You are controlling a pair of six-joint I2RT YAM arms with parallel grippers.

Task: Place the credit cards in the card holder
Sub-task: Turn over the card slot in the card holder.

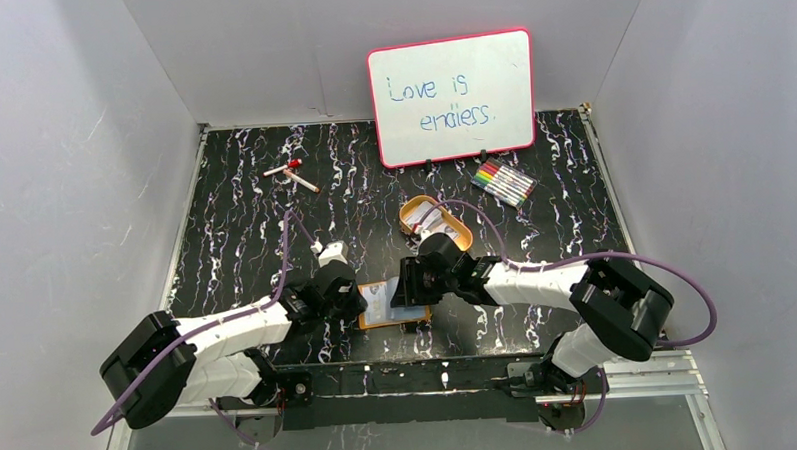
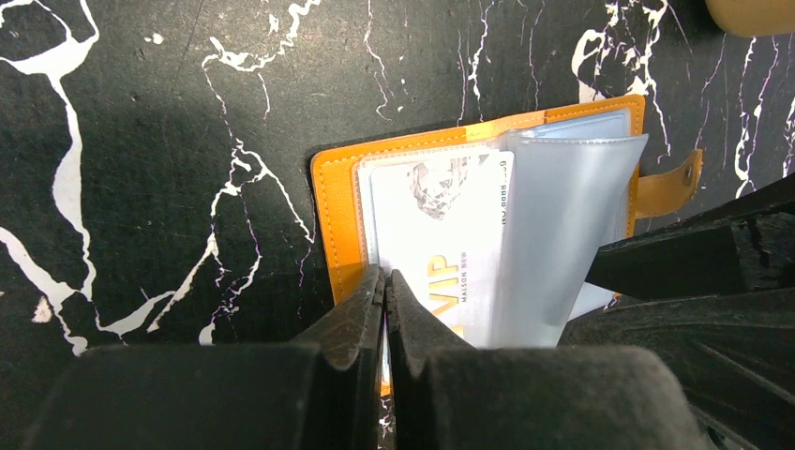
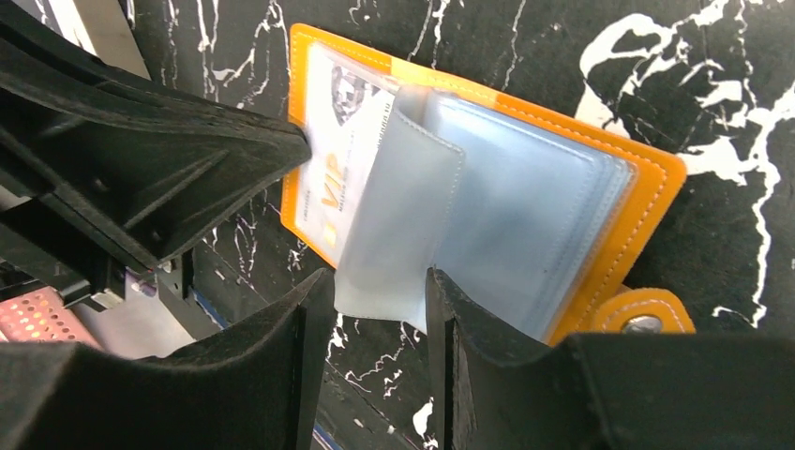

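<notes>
Orange card holder (image 2: 333, 202) open, VIP credit card (image 2: 441, 234) in pocket; left tool (image 2: 384, 281) clenched, right tool (image 3: 380, 281) parted around sleeve (image 3: 398, 206)

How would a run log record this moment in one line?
left gripper: shut, pressing on VIP card | right gripper: open astride clear sleeve | card holder: lying open

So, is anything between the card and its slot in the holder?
Nothing visible. The card, pressed down by the shut left gripper, lies on the open holder. The clear sleeves that would cover it are lifted off it, their edge between the fingers of the right gripper.
</notes>
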